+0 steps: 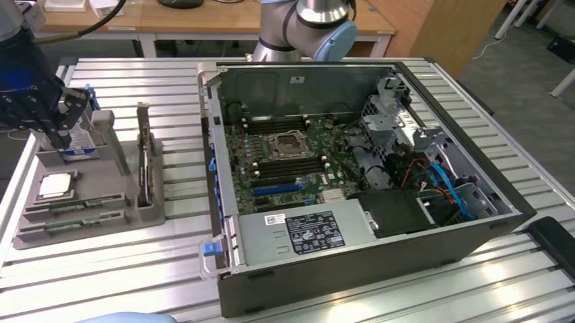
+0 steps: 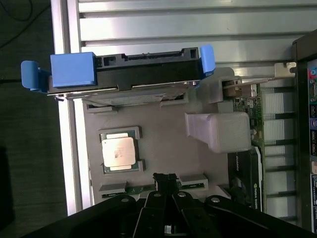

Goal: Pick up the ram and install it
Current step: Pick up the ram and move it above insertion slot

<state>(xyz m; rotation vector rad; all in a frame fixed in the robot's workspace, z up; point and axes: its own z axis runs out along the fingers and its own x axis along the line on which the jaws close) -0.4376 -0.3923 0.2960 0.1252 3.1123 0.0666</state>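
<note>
Ram (image 2: 134, 189) | in tray (image 2: 163, 148) slot | well below closed gripper (image 2: 166, 179) fingertips

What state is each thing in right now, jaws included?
gripper, jaws shut, nothing held, above the grey holder
ram, lying in its holder slot, not picked up
processor, flat in its holder recess
hard drive, standing on edge in the holder
graphics card, on edge in the holder
computer case, side open, motherboard exposed
</note>
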